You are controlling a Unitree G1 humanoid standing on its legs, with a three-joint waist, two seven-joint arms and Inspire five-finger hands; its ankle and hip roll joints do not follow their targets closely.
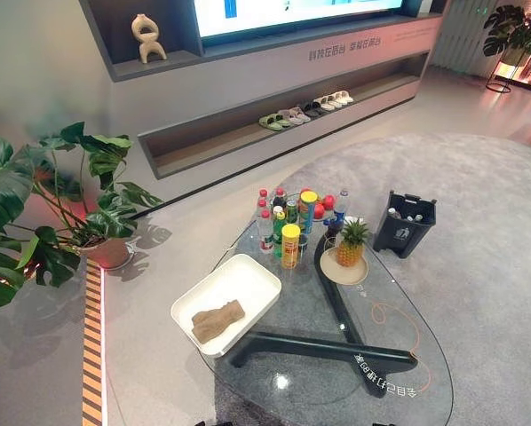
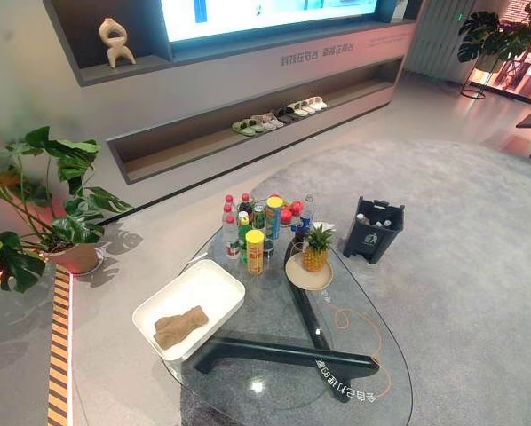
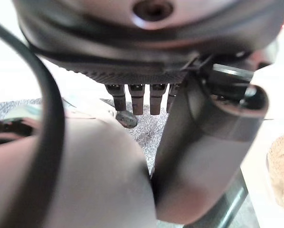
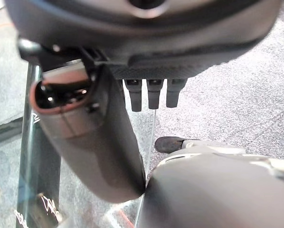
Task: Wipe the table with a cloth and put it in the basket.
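Drinks: bottles and cans [image 1: 288, 213] clustered at the far end.
Fruit: pineapple [image 1: 351, 243] on a round plate [image 1: 344, 271].
Floor: dark bin [image 1: 404, 224], potted plant [image 1: 61, 209].
Shelf: slippers [image 1: 305, 109], sculpture [image 1: 146, 38].

Dark hand [image 3: 189, 142], blunt black fingers [image 3: 135, 97]

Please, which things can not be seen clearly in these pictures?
- Crumpled brown cloth in the white rectangular basket: folds hide its underside, head views.
- Bottles and cans on the oval glass table: front ones hide the rear ones.
- Dark floor bin: contents too small.
- Left hand, right hand: fingers point nearly straight down, their bases out of sight, wrist views.
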